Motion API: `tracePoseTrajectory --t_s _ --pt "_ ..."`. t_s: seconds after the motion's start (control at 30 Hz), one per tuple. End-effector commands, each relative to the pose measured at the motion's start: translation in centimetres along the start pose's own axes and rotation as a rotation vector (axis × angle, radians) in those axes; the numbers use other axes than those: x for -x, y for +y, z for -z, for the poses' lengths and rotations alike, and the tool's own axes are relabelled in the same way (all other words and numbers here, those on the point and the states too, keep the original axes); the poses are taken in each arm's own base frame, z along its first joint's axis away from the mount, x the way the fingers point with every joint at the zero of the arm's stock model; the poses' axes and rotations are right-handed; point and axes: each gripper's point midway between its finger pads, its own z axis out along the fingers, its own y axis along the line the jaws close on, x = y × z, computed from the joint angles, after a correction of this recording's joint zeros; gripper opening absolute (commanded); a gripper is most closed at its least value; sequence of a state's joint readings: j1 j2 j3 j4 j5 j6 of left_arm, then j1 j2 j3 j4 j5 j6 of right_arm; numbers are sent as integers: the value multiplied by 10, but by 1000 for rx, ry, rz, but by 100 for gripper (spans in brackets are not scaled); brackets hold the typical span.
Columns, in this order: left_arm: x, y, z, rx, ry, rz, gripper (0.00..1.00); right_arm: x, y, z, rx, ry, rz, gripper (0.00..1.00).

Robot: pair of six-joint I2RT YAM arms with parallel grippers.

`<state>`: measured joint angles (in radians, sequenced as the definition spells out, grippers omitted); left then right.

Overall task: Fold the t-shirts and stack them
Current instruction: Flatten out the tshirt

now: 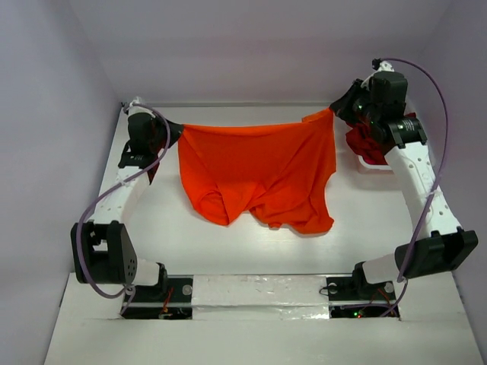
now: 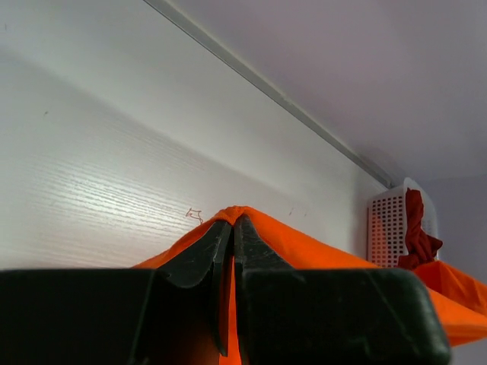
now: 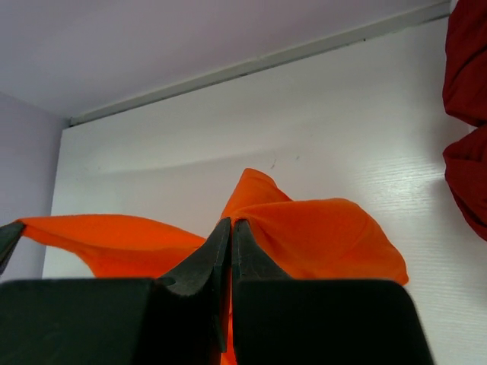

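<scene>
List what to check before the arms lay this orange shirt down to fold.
1. Left claw shut on the orange shirt: ok.
2. Right claw shut on its other corner: ok.
3. Upper edge taut between the claws: ok.
4. Lower half hanging flat: not ok, it bunches on the table.
5. Red shirt inside the basket, apart from the orange one: ok.
6. Which edge is held, hem or shoulders: cannot tell.

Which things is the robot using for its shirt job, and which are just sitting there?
For the job: orange t-shirt, stretched between the left gripper and the right gripper, both shut on it.
Just there: dark red t-shirt, bunched in the basket; white basket; table.
</scene>
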<state>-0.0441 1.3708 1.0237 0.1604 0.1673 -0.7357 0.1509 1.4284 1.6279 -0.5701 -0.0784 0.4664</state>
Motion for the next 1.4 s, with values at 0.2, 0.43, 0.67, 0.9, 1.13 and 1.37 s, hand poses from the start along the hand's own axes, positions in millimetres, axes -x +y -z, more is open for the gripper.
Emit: tracePoseTrajectory --t_s 0.2,0.43,0.67,0.9,1.13,1.37 --pt "-12 51 -62 172 79 23 0 29 35 26 127 -67 0 0" --pt "-10 57 -89 208 104 -2 9 40 57 24 166 -57 16 0" --pt "-20 60 -95 206 153 8 70 40 71 22 182 -39 37 0" --pt "-58 37 -78 43 269 55 98 36 74 15 189 -25 47 0" --pt "-120 -30 -83 -335 545 114 87 44 83 16 206 -31 51 0" --pt "-130 -92 -45 -675 621 227 83 46 79 18 180 -43 64 0"
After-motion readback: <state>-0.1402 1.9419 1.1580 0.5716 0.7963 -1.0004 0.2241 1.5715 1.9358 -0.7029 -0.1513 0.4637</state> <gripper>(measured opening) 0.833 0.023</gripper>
